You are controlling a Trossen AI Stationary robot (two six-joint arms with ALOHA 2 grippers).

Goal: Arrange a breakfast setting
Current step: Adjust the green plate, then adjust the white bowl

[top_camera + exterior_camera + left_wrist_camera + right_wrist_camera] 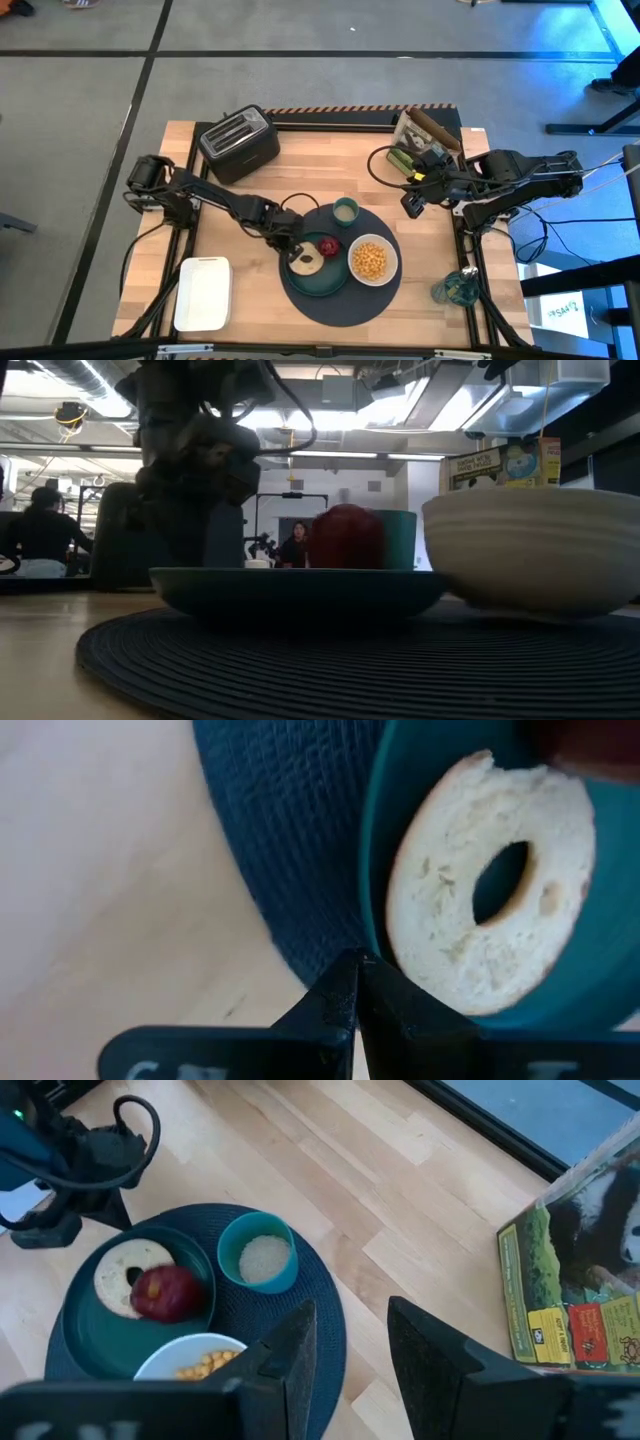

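Left gripper [291, 247], shut and empty, sits by the bagel [307, 264]; toaster [239, 142] behind; right gripper [350, 1342] part-open, seemingly empty.

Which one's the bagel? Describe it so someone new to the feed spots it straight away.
Find the dark round mat in the middle of the table, then the teal plate on its left half. The bagel lies flat on that plate beside a red fruit: a pale ring with a hole, the closed left tool at its edge.
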